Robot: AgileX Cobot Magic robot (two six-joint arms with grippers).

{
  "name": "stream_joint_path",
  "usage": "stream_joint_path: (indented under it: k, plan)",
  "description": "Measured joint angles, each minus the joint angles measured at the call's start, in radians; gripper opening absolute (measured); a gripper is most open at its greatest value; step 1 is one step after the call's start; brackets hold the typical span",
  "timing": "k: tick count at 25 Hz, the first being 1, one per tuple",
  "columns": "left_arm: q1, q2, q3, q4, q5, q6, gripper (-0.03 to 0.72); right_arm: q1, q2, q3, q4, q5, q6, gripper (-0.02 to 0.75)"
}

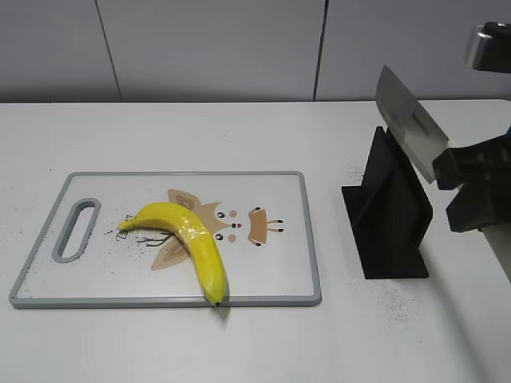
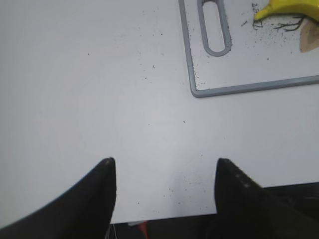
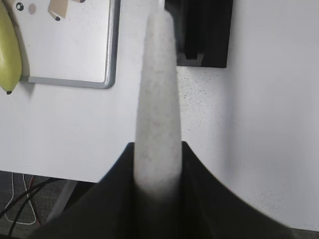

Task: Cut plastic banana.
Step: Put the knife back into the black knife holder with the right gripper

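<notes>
The plastic banana (image 1: 190, 242) is glossy yellow and curved. It lies on the white cutting board (image 1: 271, 275), its dark tip at the board's front edge. It also shows in the left wrist view (image 2: 286, 7) and the right wrist view (image 3: 10, 55). My right gripper (image 1: 447, 171) is shut on a grey cleaver-style knife (image 1: 409, 121) and holds it in the air above the black knife stand (image 1: 389, 214). In the right wrist view the knife (image 3: 158, 99) runs out from between the jaws (image 3: 157, 149). My left gripper (image 2: 164, 164) is open and empty over bare table, left of the board.
The board has a grey rim and a handle slot (image 1: 76, 230) at its left end, and a cartoon print under the banana. Dark specks lie on the board and table. The table's front edge shows in both wrist views.
</notes>
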Motion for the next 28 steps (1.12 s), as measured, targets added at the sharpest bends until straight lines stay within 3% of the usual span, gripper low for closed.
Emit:
stream_joint_path:
  k: [12, 19, 28]
  plan:
    - [0.000, -0.486, 0.161, 0.001, -0.029, -0.003, 0.581, 0.000, -0.066, 0.113, -0.048, -0.053, 0.079, 0.159]
    - [0.000, -0.482, 0.193, 0.009, -0.097, -0.003, 0.552, 0.000, -0.054, 0.114, -0.069, -0.120, 0.080, 0.158]
    - [0.000, -0.482, 0.193, 0.009, -0.103, -0.003, 0.519, 0.000, 0.055, 0.114, -0.203, -0.184, 0.084, 0.158]
